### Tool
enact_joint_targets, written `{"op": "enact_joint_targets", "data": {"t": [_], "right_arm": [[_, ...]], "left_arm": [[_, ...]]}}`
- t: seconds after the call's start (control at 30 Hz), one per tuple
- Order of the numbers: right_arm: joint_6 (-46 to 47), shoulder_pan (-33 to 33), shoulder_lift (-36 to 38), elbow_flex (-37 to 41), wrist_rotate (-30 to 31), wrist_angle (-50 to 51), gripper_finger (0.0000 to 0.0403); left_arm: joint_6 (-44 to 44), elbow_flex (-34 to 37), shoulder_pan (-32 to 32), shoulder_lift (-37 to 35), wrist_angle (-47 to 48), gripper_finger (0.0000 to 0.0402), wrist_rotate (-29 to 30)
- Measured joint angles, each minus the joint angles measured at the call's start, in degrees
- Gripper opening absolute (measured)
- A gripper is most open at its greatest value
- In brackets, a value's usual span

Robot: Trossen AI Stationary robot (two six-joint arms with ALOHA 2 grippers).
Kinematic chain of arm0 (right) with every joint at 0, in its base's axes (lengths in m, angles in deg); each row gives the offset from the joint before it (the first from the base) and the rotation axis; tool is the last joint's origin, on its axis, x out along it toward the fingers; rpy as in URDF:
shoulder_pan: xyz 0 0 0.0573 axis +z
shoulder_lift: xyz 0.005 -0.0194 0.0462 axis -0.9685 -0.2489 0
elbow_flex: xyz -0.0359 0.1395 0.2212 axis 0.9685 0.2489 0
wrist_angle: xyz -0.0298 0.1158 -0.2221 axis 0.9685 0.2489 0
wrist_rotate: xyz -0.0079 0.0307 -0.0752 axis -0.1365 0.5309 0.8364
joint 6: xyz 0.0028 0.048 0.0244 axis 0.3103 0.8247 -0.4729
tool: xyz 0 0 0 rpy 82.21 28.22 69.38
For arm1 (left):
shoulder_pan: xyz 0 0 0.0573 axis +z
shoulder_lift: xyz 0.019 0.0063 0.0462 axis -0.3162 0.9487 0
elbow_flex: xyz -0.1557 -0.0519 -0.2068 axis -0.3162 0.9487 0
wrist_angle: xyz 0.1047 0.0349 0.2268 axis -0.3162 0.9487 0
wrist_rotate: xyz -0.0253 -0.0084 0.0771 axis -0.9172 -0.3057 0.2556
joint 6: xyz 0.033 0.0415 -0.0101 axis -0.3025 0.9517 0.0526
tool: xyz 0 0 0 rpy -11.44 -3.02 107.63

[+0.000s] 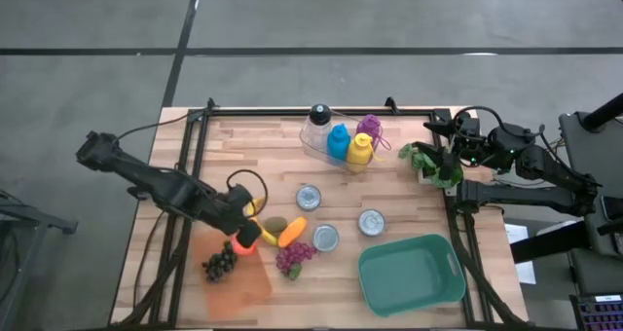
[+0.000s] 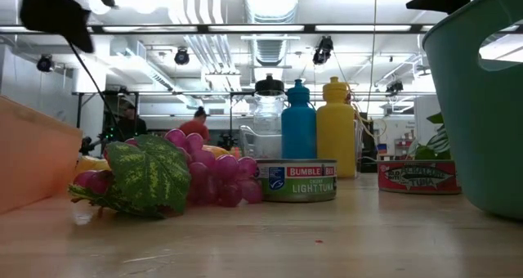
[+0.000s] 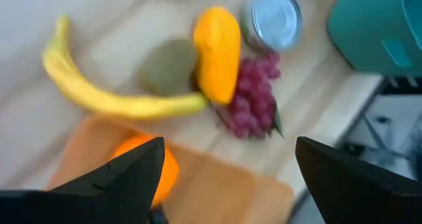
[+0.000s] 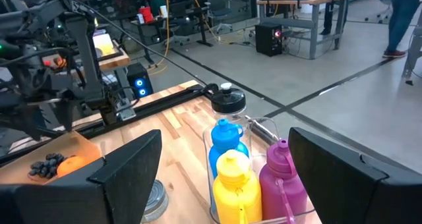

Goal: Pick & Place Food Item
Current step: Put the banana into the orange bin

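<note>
An orange (image 3: 150,166) lies on the orange cutting board (image 1: 234,284) at the table's near left, beside a bunch of dark grapes (image 1: 220,263). My left gripper (image 1: 245,232) hovers open just above the orange (image 1: 241,246), pointing steeply down; its fingers (image 3: 132,174) hold nothing. Just past the board's edge on the wood lie a banana (image 3: 109,95), a kiwi (image 3: 168,66), an orange-yellow mango (image 3: 217,53) and purple grapes (image 3: 254,99). My right gripper (image 1: 440,161) waits open, raised at the table's right edge, above a green leafy item (image 1: 426,165).
A teal bin (image 1: 412,273) stands at the near right. Three tins (image 1: 325,238) are scattered mid-table. A clear tray with blue, yellow and purple bottles and a jar (image 1: 341,141) sits at the far middle. The low view shows grapes with a leaf (image 2: 155,176).
</note>
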Motion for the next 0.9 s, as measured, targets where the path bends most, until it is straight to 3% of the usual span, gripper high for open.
{"op": "enact_joint_targets", "data": {"t": [0.17,0.4,0.63,0.8,0.9], "right_arm": [[0.0,0.0,0.0,0.0,0.0,0.0,0.0329],[0.0,0.0,0.0,0.0,0.0,0.0,0.0329],[0.0,0.0,0.0,0.0,0.0,0.0,0.0329],[0.0,0.0,0.0,0.0,0.0,0.0,0.0329],[0.0,0.0,0.0,0.0,0.0,0.0,0.0329]], "left_arm": [[7.7,-0.8,2.3,2.4,0.5,0.0345,6.3],[13.9,-0.2,8.8,2.5,8.6,0.0345,-1.3],[3.3,-0.2,18.0,2.6,14.4,0.0345,-3.7],[-0.3,1.9,23.5,2.7,14.5,0.0345,-11.4],[-7.6,5.6,24.0,2.7,12.4,0.0345,-15.1]]}}
